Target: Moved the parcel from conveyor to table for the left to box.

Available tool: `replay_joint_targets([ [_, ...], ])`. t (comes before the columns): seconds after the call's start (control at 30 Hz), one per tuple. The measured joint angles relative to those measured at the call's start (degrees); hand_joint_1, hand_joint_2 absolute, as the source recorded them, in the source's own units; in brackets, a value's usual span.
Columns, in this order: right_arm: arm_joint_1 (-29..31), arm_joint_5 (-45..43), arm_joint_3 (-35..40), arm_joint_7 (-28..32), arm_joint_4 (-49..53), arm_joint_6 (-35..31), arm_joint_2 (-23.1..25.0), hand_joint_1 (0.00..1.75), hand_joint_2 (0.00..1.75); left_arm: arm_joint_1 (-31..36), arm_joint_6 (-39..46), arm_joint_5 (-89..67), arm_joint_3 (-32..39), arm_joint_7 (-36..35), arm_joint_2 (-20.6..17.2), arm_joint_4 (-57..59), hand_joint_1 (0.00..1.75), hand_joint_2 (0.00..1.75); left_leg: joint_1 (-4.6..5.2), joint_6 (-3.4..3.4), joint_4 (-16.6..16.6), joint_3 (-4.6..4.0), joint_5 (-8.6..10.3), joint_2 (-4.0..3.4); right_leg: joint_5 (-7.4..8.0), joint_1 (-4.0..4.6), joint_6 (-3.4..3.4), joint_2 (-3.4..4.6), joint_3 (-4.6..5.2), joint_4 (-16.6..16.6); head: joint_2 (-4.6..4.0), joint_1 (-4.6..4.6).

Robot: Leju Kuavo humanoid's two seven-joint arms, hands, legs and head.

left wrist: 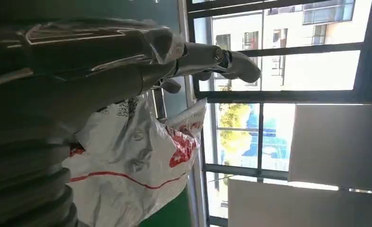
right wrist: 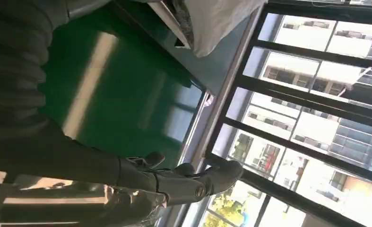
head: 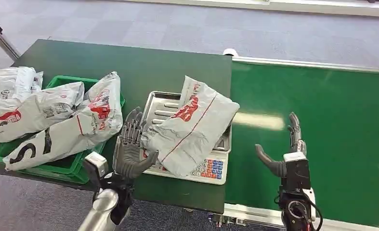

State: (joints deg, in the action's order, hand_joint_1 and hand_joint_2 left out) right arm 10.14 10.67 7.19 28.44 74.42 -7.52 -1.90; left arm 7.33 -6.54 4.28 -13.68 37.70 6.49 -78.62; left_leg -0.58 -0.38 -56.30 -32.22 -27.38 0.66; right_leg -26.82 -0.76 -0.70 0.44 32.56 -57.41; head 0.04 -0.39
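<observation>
A grey-white parcel [head: 194,127] with red print lies tilted across the steel pan of a weighing scale [head: 161,108] on the dark green table [head: 129,67]. My left hand [head: 132,147] stands at the parcel's left edge with fingers spread and thumb against the bag, not clasping it. The left wrist view shows the parcel [left wrist: 132,161] close under my outstretched fingers [left wrist: 212,59]. My right hand [head: 286,149] hovers open over the green conveyor belt [head: 322,110], to the right of the parcel and holding nothing. Its fingers [right wrist: 184,182] appear spread in the right wrist view.
A green crate [head: 67,166] at the table's left holds several similar parcels [head: 57,120] that spill over its rim. The scale's keypad [head: 211,168] faces the table's front edge. The conveyor's metal rail [head: 312,65] runs along the far side.
</observation>
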Motion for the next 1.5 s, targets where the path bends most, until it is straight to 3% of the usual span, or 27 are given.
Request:
replay_joint_targets([
  [0.17, -4.3, 1.6, -2.8, 0.9, 1.7, 1.3, 0.8, 0.0, 1.75, -1.2, 3.3, -3.4, 0.7, 0.2, 0.0, -1.1, 0.0, 1.75, 0.0, -0.01, 0.0, -0.01, -0.01, -0.03, 0.0, 0.0, 0.01, 0.01, 0.04, 0.0, 0.0, 0.0],
  [0.3, -6.3, 1.4, -3.8, 1.2, 3.4, 2.1, 1.6, 0.0, 1.75, -1.4, 12.8, -17.2, 0.5, -1.0, 0.0, -2.2, 0.0, 1.75, 0.0, -0.02, 0.0, 0.0, -0.01, -0.02, 0.0, 0.0, 0.01, 0.01, 0.04, 0.0, 0.0, 0.0],
  [0.37, -7.1, 1.3, -4.1, 1.2, 4.2, 2.6, 2.0, 0.0, 1.75, -1.0, 17.7, -25.5, 0.1, -3.3, -0.1, -2.6, 0.0, 1.75, 0.0, -0.02, 0.0, 0.01, 0.0, -0.03, 0.0, 0.0, 0.01, 0.01, 0.04, 0.0, 0.0, 0.02],
  [0.63, -7.8, 2.8, -4.8, 1.1, 4.7, 4.4, 3.7, 0.0, 1.75, 3.9, 21.7, -43.6, -1.5, -13.9, -1.2, -1.8, 0.0, 1.75, 0.0, -0.01, 0.0, 0.02, 0.01, -0.03, 0.01, 0.0, 0.01, 0.02, 0.04, 0.0, 0.0, 0.0],
  [0.93, -7.0, 4.0, -5.6, 0.6, 4.4, 5.8, 5.0, 0.0, 1.75, 10.8, 14.3, -51.8, -4.8, -21.2, -1.6, 3.3, 0.0, 1.75, 0.0, -0.01, 0.0, 0.0, 0.01, -0.04, 0.01, 0.0, 0.01, 0.01, 0.06, 0.0, 0.0, 0.02],
  [1.5, -7.2, 4.7, -7.0, 0.5, 3.8, 6.1, 5.4, 0.0, 1.75, 24.8, 5.5, -59.3, -13.7, -23.6, -2.0, 17.3, 0.0, 1.75, 0.0, -0.01, 0.0, -0.03, 0.02, -0.08, 0.03, 0.0, 0.01, 0.12, 0.11, 0.0, 0.0, 0.0],
])
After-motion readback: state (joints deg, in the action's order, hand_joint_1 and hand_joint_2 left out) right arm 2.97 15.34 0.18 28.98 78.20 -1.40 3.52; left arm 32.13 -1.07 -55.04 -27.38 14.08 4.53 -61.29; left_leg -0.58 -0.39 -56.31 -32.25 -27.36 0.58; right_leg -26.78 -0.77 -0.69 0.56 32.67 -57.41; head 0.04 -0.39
